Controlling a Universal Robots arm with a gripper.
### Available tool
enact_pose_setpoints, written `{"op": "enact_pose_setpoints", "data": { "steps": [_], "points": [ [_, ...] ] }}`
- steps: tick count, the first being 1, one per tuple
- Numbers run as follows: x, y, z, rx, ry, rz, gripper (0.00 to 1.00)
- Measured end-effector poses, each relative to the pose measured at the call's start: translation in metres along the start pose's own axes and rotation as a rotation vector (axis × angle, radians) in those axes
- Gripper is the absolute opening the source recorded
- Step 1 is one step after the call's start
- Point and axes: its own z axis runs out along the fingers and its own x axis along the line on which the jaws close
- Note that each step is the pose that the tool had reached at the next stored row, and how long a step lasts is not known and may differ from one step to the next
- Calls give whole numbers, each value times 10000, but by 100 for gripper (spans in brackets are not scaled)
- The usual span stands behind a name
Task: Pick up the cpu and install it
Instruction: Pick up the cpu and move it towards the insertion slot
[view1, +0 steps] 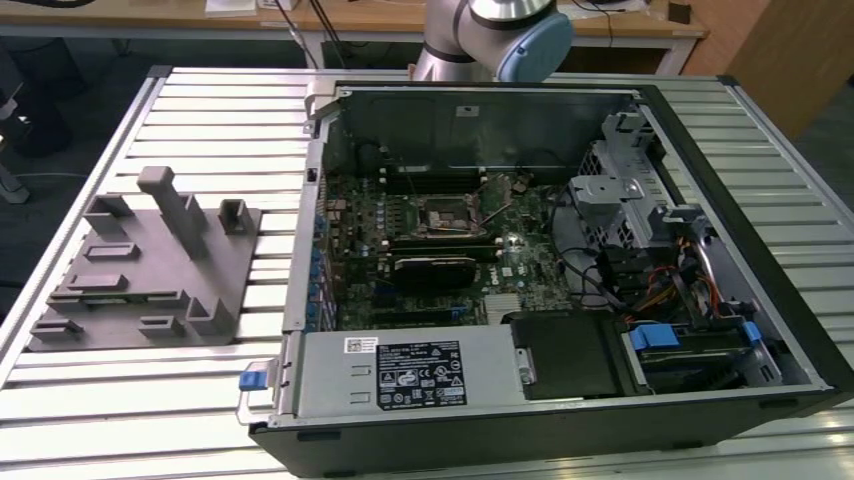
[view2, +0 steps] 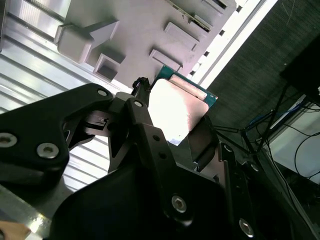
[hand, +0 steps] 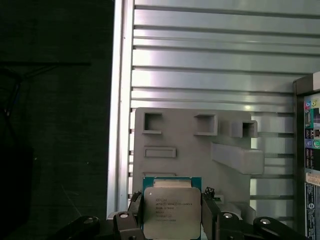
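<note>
The cpu (hand: 171, 207), a thin square chip with a pale metal top and a green rim, sits between my gripper's (hand: 171, 212) two black fingers (hand: 135, 212), which are shut on its opposite edges. In the second wrist view the cpu (view2: 182, 105) shines bright between the fingers (view2: 145, 125). It hangs over the near end of the grey plastic block (hand: 190, 150); it does not touch the block. In the exterior view, the motherboard's socket (view1: 445, 212) lies in the middle of the open computer case (view1: 481, 125).
The grey block with upright posts (view1: 147, 270) stands on the slatted metal table (view1: 227, 130), at the exterior view's left of the case. The case's power supply (view1: 400, 372), drive cage (view1: 627, 200) and cables (view1: 667, 280) crowd around the motherboard. The table edge (hand: 120, 125) runs beside the block.
</note>
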Motion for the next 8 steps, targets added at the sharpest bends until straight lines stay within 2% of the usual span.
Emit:
{"op": "enact_pose_setpoints", "data": {
  "steps": [8],
  "points": [
    [-4,5,-94,0,-1,0,55]
  ]
}}
